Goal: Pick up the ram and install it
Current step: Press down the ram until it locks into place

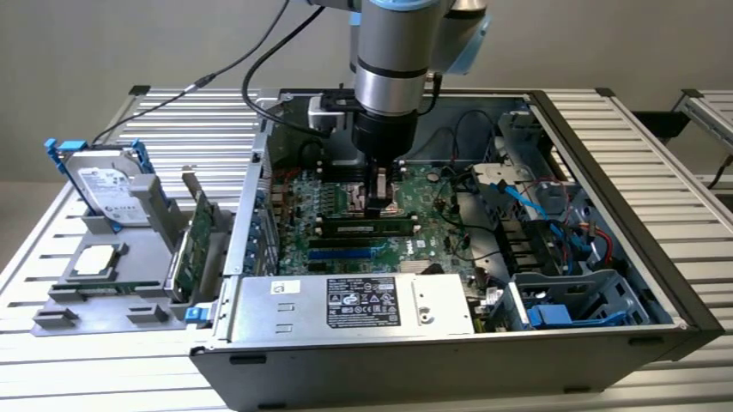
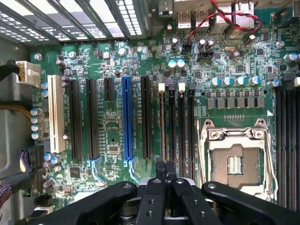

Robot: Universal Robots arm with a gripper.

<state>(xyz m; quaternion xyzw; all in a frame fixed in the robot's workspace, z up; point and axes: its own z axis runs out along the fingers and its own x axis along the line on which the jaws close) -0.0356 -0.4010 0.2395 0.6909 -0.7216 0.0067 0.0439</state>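
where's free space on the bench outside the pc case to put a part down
Bare slatted bench in front of the grey parts tray, and more behind the hard drive. Inside the case it is crowded: the gripper, shut, hangs over the motherboard, cables beside it.

A silver cylindrical arm (image 1: 393, 60) with pale blue caps, black cables, and a black claw (image 2: 165, 176).

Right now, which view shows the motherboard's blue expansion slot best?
The wrist view: the blue slot lies face-on along its whole length, with black slots on either side. The exterior view gives it as a thin blue strip seen at a slant, close to the power supply.
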